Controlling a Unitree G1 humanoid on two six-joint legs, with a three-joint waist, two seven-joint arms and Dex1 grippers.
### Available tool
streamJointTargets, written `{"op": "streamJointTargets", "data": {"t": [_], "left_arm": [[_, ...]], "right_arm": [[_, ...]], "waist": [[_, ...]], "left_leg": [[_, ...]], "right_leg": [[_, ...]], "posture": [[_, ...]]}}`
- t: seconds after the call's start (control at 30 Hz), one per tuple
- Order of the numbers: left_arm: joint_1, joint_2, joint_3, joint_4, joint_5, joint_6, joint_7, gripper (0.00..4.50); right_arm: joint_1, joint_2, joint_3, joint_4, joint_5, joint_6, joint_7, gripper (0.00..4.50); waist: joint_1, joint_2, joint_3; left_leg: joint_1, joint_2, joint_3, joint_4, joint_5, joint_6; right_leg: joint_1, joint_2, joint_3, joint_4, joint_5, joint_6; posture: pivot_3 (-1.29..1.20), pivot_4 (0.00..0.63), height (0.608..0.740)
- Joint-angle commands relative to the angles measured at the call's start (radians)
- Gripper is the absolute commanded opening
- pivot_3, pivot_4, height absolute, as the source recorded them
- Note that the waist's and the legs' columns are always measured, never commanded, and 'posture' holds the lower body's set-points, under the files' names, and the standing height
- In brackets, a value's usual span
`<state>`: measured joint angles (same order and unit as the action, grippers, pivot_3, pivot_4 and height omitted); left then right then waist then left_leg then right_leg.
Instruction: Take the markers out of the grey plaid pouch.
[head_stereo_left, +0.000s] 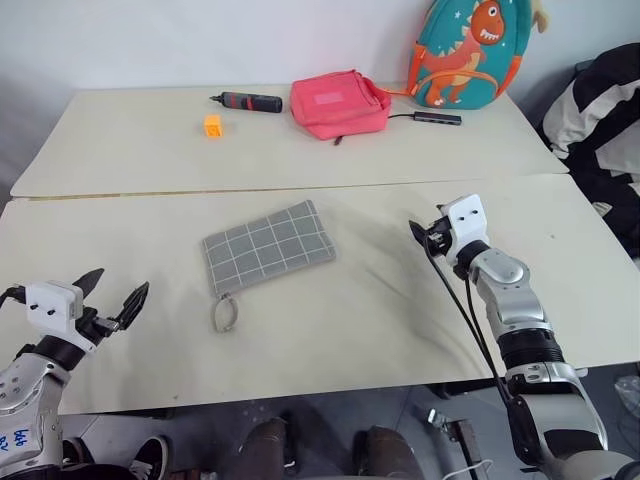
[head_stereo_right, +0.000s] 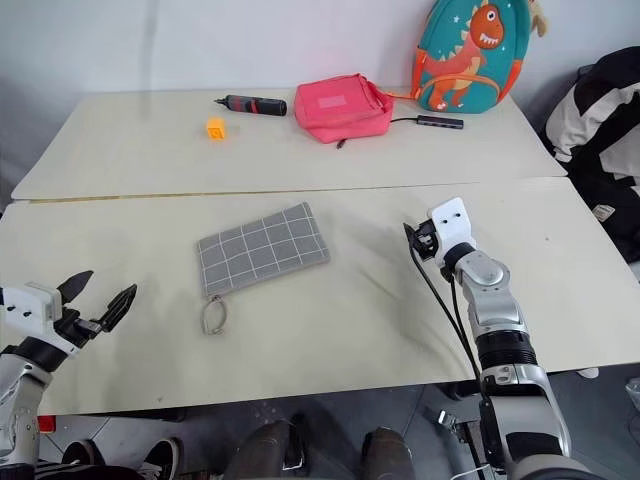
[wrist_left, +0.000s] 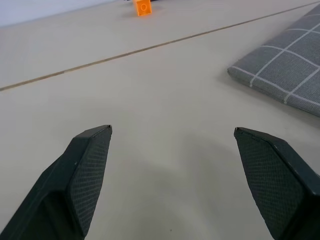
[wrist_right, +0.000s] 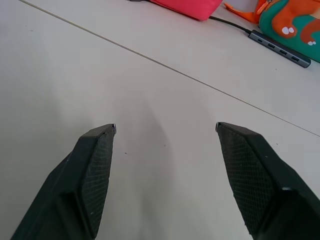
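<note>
The grey plaid pouch (head_stereo_left: 268, 248) lies flat on the near table, a little left of centre, with its wrist loop (head_stereo_left: 224, 313) trailing toward the front edge. The markers are hidden from view. My left gripper (head_stereo_left: 118, 285) hovers open near the front left edge, well short of the pouch. In the left wrist view the gripper (wrist_left: 173, 130) has nothing between its fingers, and a corner of the pouch (wrist_left: 285, 70) shows ahead. My right gripper (head_stereo_left: 430, 232) stands open over bare table to the right of the pouch, and the right wrist view also shows it (wrist_right: 165, 127) empty.
On the far table sit a pink bag (head_stereo_left: 338, 103), a black-and-red tool (head_stereo_left: 248, 101), a small orange block (head_stereo_left: 212, 124), a dark USB hub (head_stereo_left: 438, 118) and a teal dinosaur backpack (head_stereo_left: 468, 52). A black-and-white garment (head_stereo_left: 605, 130) lies off the right edge.
</note>
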<state>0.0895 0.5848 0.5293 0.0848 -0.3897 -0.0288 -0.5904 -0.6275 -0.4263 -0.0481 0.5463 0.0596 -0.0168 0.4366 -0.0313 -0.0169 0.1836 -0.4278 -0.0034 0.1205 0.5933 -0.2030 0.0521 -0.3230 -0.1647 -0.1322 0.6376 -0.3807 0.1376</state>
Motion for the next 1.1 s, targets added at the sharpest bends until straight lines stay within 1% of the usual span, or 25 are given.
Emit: {"op": "streamJointTargets", "data": {"t": [0.03,0.1,0.17,0.23,0.33,0.5,0.6,0.67,0.7,0.83,0.87,1.0,1.1], "left_arm": [[0.007,-0.001,-0.001,-0.041,-0.004,-0.010,-0.004,4.17],[0.022,-0.003,-0.017,-0.076,-0.028,0.056,-0.007,4.17],[0.039,-0.010,-0.030,-0.101,-0.036,0.065,-0.026,4.17],[0.047,-0.012,-0.035,-0.113,-0.059,0.047,-0.072,4.17],[0.016,0.002,-0.010,-0.089,-0.066,-0.002,-0.100,4.17],[-0.025,0.037,-0.014,-0.021,0.029,-0.121,-0.088,4.17],[-0.048,0.069,-0.041,0.017,0.086,-0.202,-0.100,4.19],[-0.063,0.078,-0.061,0.032,0.110,-0.238,-0.107,4.19],[-0.066,0.085,-0.082,0.038,0.132,-0.272,-0.121,4.19],[-0.088,0.089,-0.157,0.061,0.210,-0.352,-0.123,4.19],[-0.090,0.093,-0.168,0.068,0.221,-0.368,-0.126,4.19],[-0.102,0.121,-0.166,0.117,0.225,-0.429,-0.134,4.19],[-0.114,0.185,-0.182,0.209,0.306,-0.560,-0.130,4.19]], "right_arm": [[-0.014,-0.009,-0.021,-0.045,0.009,-0.009,-0.001,3.37],[-0.010,-0.009,-0.023,-0.052,0.014,-0.002,0.001,3.37],[-0.008,-0.010,-0.021,-0.057,0.011,-0.002,0.001,3.37],[-0.007,-0.010,-0.021,-0.061,0.011,-0.003,0.002,3.37],[-0.002,-0.014,0.002,-0.088,-0.003,-0.028,0.025,3.37],[0.000,0.022,0.026,-0.199,0.033,0.022,0.085,3.37],[-0.001,0.095,0.069,-0.305,0.061,0.091,0.100,2.73],[0.000,0.133,0.101,-0.337,0.045,0.106,0.089,2.05],[-0.001,0.157,0.116,-0.342,0.037,0.109,0.077,1.62],[-0.006,0.245,0.214,-0.310,-0.031,0.071,0.051,0.43],[-0.006,0.261,0.224,-0.303,-0.038,0.068,0.048,0.06],[-0.007,0.283,0.294,-0.264,-0.129,0.046,0.014,0.02],[-0.006,0.281,0.310,-0.229,-0.157,0.047,0.007,0.02]], "waist": [[0.000,0.000,0.000],[0.000,0.000,0.000],[-0.001,0.000,0.000],[-0.001,0.000,0.000],[0.001,0.000,0.000],[0.000,0.000,0.000],[-0.005,0.000,0.000],[-0.006,0.000,0.000],[-0.006,0.000,0.000],[-0.004,0.000,0.000],[-0.004,0.000,0.000],[-0.003,0.000,0.000],[-0.003,0.000,0.000]], "left_leg": [[0.000,0.000,0.000,0.000,0.000,0.000],[0.000,0.000,0.000,0.000,0.000,0.000],[0.000,0.000,0.000,0.000,0.000,0.000],[0.000,0.000,0.000,0.000,0.000,0.000],[0.000,0.000,0.000,0.000,0.000,0.000],[0.000,0.000,0.000,0.000,0.000,-0.001],[0.000,0.001,0.000,-0.001,0.000,-0.001],[0.000,0.001,0.000,-0.002,0.000,-0.001],[0.000,0.001,0.000,-0.002,0.000,-0.001],[0.000,0.000,0.001,-0.003,0.000,-0.001],[0.000,0.000,0.001,-0.003,0.000,-0.002],[0.000,0.000,0.001,-0.003,-0.001,-0.004],[0.000,0.000,0.001,-0.003,-0.002,-0.005]], "right_leg": [[0.000,0.000,0.000,0.000,0.000,0.000],[0.000,0.000,0.000,0.000,0.000,0.000],[0.000,0.000,0.000,0.000,0.000,0.000],[0.000,0.000,0.001,0.000,0.000,0.000],[0.000,0.000,0.000,-0.001,0.000,0.000],[0.000,0.000,0.000,-0.001,0.000,0.000],[-0.001,0.000,0.000,0.000,0.000,0.000],[-0.001,0.001,-0.001,0.001,0.000,0.000],[-0.002,0.001,-0.001,0.001,0.000,0.000],[-0.002,0.002,-0.001,0.002,0.000,0.000],[-0.002,0.003,0.000,0.002,0.000,0.000],[-0.004,0.003,0.000,0.006,0.000,0.000],[-0.005,0.004,0.000,0.006,0.000,0.000]], "posture": [[0.00,0.150,0.740],[0.00,0.150,0.740],[0.00,0.150,0.740],[0.00,0.150,0.740],[0.00,0.150,0.740],[0.00,0.150,0.740],[0.00,0.150,0.740],[0.00,0.150,0.740],[0.00,0.150,0.740],[0.00,0.150,0.740],[0.00,0.150,0.740],[0.00,0.150,0.740],[0.00,0.150,0.740]]}}
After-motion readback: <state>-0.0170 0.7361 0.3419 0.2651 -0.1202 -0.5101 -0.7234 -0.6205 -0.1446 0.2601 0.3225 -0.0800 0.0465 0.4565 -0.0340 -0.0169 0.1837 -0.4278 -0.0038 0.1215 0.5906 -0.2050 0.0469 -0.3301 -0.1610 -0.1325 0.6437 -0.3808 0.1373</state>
